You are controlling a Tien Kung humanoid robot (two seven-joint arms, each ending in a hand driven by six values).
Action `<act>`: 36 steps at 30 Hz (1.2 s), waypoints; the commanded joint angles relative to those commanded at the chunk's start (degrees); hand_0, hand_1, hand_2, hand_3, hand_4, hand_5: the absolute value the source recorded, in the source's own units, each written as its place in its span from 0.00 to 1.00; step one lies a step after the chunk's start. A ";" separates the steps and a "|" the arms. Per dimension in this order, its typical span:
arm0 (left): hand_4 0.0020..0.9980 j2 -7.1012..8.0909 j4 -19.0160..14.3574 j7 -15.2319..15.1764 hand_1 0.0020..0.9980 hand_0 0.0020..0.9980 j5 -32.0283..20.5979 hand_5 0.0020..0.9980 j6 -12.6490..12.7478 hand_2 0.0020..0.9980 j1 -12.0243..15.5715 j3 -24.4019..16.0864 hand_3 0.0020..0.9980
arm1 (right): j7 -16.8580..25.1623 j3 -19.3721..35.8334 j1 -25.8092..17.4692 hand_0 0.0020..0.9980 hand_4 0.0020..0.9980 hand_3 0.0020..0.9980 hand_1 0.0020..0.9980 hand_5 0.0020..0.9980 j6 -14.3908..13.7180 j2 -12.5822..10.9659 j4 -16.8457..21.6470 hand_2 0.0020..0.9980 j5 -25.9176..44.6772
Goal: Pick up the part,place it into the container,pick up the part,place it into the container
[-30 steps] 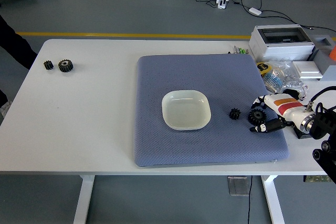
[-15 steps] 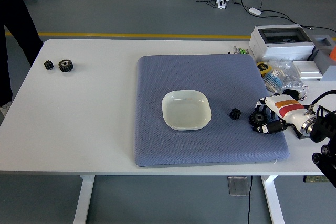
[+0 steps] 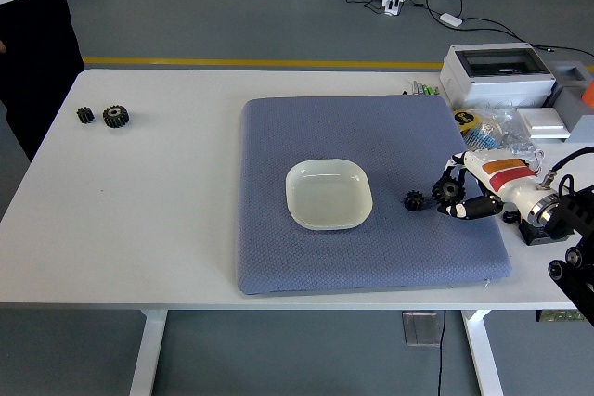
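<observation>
Your right hand [image 3: 467, 194] has its fingers [image 3: 455, 176] curled around the larger gear [image 3: 449, 191]. The smaller gear [image 3: 414, 200] lies just left of them on the blue mat [image 3: 306, 136], the white container [image 3: 329, 194] further left.

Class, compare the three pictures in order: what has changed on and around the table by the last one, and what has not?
The right hand closed its fingers on the larger gear and shifted it up and left, toward the small gear. A person walked in at the far left. The dish, small gear and two gears at far left stayed put.

Bright even light, soft shadows, sharp.
</observation>
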 joint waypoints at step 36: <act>0.60 -0.05 0.00 -0.05 0.68 0.72 -0.04 0.57 0.09 0.68 -0.36 -0.66 0.57 | -4.77 -10.02 10.23 0.00 0.87 0.38 0.07 0.26 4.69 0.40 6.24 0.20 -0.59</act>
